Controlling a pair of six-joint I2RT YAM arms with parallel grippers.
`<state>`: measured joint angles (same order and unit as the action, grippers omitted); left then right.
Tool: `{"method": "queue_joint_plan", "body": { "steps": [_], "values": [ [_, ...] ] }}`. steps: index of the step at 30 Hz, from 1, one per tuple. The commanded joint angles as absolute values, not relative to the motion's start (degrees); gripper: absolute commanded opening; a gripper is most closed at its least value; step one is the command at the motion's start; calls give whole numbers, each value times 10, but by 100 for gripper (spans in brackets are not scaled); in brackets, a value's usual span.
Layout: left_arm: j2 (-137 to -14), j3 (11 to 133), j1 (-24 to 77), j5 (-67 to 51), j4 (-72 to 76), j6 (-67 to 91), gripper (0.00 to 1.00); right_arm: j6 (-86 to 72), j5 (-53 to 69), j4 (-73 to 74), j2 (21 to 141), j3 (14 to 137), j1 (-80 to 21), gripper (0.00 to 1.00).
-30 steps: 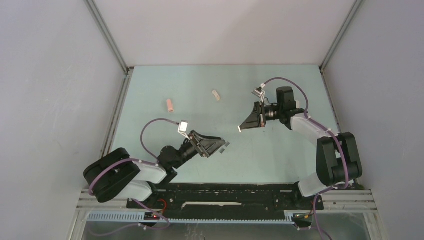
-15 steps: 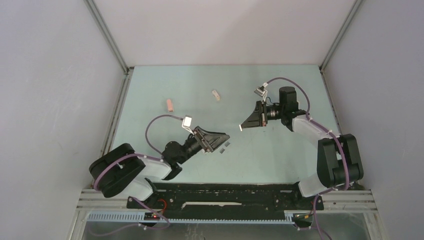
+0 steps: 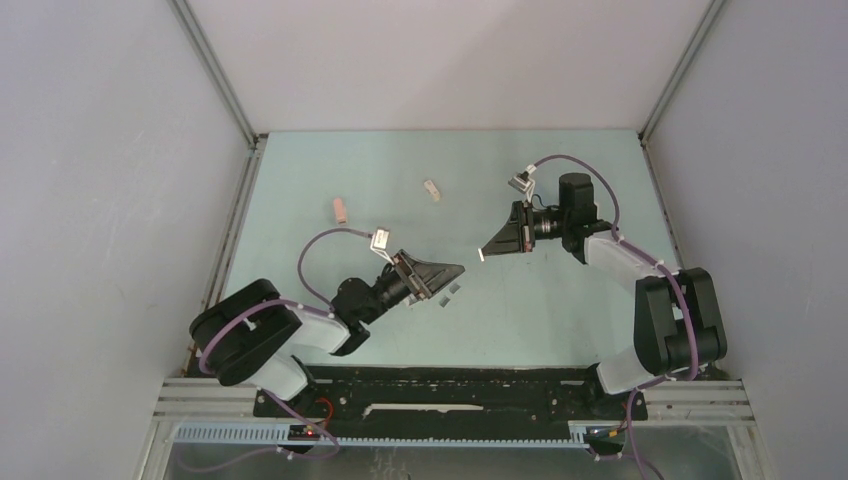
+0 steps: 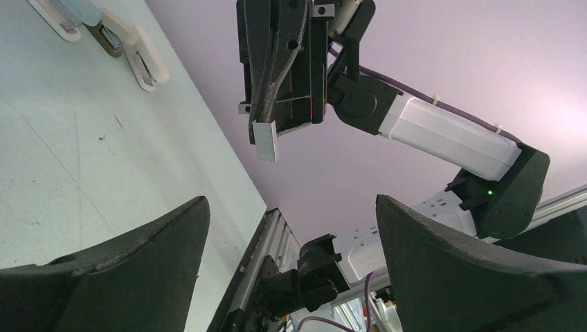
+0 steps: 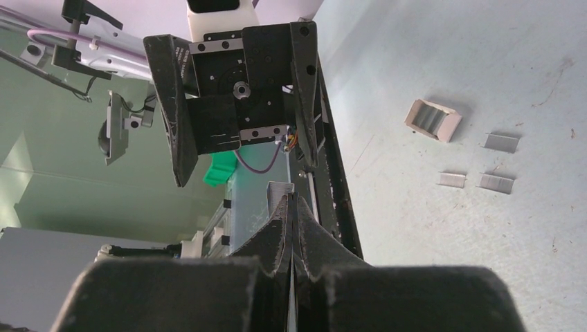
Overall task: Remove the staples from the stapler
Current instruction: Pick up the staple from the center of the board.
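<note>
1. From overhead: grey walls close in a pale teal table point(image 3: 560, 310). The left gripper point(image 3: 446, 279) hangs well above the middle of it, fingers spread wide with nothing between them. The staples point(image 3: 453, 290), a few tiny grey strips, lie on the surface below, just beside its tips in this view. The right gripper point(image 3: 487, 253) is a little further back and to the right, fingers pressed together on a pale grey strip point(image 3: 481, 257). It may be more staples, though I cannot say for sure. A pink stapler point(image 3: 341, 209) and a white stapler point(image 3: 432, 190) sit further back, well apart from both arms.

2. From the left wrist: its own fingers point(image 4: 138, 263) stand far apart at the bottom edge. Beyond them the right gripper point(image 4: 266, 128) points sideways, the strip point(image 4: 265, 140) sticking out of its tip above the table. White stapler parts point(image 4: 142, 55) lie at the top left.

3. From the right wrist: its fingers point(image 5: 277, 238) are closed, the strip point(image 5: 280, 188) at their end. Three staple pieces point(image 5: 497, 182) lie flat to the right near a beige ribbed piece point(image 5: 433, 120). The left gripper point(image 5: 239, 90) faces it, spread open.
</note>
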<state>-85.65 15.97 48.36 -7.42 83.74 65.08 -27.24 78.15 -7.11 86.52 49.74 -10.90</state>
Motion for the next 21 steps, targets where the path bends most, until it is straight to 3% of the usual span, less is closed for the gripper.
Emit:
{"method": "queue_joint_plan", "body": {
  "steps": [1, 21],
  "values": [
    [-860, 190, 488, -66, 863, 680, 95, -289, 792, -98, 845, 494, -107, 0],
    [-859, 199, 488, -70, 864, 700, 92, -293, 792, -100, 844, 494, -106, 0]
  ]
}}
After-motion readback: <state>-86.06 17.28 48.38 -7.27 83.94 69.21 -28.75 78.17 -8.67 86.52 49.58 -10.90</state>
